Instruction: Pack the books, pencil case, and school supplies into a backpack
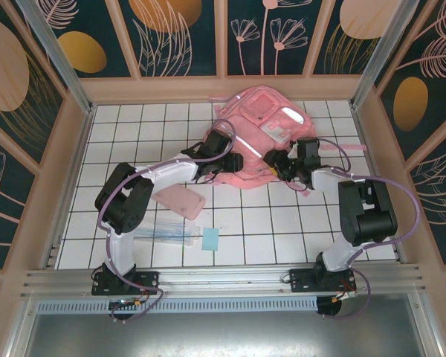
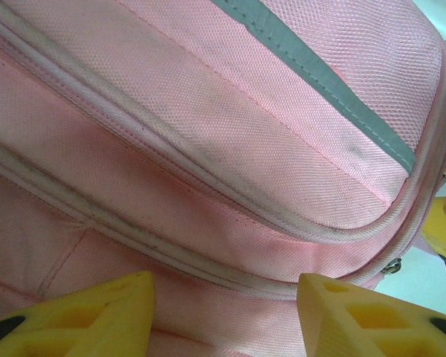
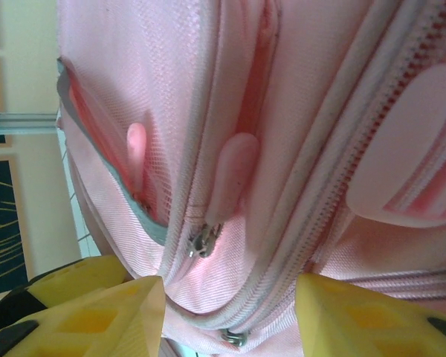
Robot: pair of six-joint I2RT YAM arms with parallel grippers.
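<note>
Here's the backpack (image 1: 271,119), lying flat at the far end of the white tiled surface (image 1: 134,126), its top edge close to the back wall. Both arms reach in to its near edge. The left tool (image 1: 229,161) sits at the bag's near-left corner. In the left wrist view its yellow fingers (image 2: 82,316) stand wide apart, open, with pink fabric and a piped seam spanning the gap. The right tool (image 1: 276,161) comes in along the same near edge, close to its partner. The right wrist view shows its fingers (image 3: 372,316) spread open too, a zip line running between them and a metal zip pull (image 3: 203,242) just above. Whether any finger touches the cloth, I cannot tell.

Closer to the arms, the pencil case (image 1: 181,201) lies tilted, partly under the left forearm, apart from the bag. Near the front edge lies the clear packet (image 1: 167,229), with the light-blue pad (image 1: 210,239) just beside its right end. There are open tiles in the far-left corner, and more in the near stretch between the pad and the right arm, up to the front rail (image 1: 223,279).
</note>
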